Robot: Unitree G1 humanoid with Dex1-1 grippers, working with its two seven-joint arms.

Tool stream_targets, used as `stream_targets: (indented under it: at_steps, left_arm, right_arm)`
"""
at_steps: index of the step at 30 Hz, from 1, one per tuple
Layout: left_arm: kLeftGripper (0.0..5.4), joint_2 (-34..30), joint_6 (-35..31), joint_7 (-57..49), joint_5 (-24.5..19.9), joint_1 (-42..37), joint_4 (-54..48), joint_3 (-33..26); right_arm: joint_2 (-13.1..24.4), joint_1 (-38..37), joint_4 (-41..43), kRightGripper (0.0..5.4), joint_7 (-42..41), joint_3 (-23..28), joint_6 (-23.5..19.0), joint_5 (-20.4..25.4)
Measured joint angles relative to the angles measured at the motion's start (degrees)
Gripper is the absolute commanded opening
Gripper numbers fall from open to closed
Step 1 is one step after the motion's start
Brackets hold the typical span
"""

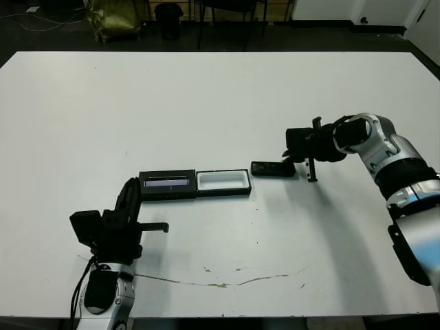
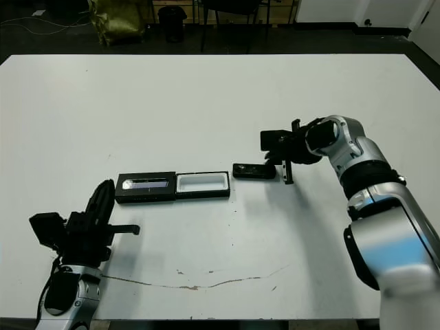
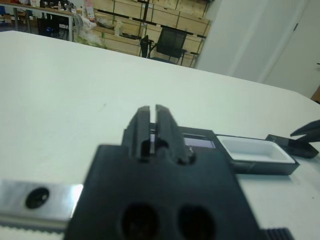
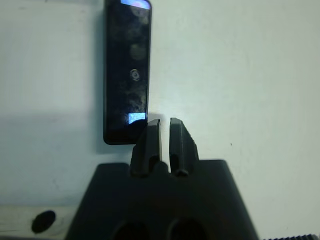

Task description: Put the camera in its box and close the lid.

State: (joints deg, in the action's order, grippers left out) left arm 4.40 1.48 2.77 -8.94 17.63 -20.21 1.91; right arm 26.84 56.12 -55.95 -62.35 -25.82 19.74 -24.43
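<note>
Black camera [image 1: 273, 169] lies just right of the open box [image 1: 223, 183]; no legible writing; both hands, right hand [image 1: 311, 170] and left hand [image 1: 148, 226], clenched and empty.

no readable text, labels or numbers

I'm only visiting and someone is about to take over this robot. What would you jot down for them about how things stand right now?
Left tool: shut, empty, near the table's front edge, short of the flat black lid.
Right tool: shut, empty, at the right end of the slim black bar-shaped camera.
Camera lies flat on the white table, just right of the white-lined black box tray, which is open and empty; the lid lies flat to its left.
Done: nothing yet.
Left: grasp camera, place in tray, close lid.
</note>
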Motion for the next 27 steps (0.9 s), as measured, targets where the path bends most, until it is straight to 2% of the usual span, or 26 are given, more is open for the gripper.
stream_targets:
  at_steps: [5,15,27]
  left_arm:
    - [0.02,0.01,0.40,0.09,-0.21,0.01,0.39,-0.09]
    - [0.02,0.08,-0.18,-0.42,0.12,0.18,-0.10,0.10]
    - [0.02,0.16,-0.30,-0.68,0.34,0.27,-0.34,0.16]
  right_arm:
    - [0.05,-0.55,1.63,0.00,-2.30,0.04,-2.31,0.80]
    - [1.07,-2.49,4.27,0.00,-3.23,0.34,-1.09,2.25]
    - [1.96,-4.74,11.09,0.00,-6.13,-0.38,-4.49,2.85]
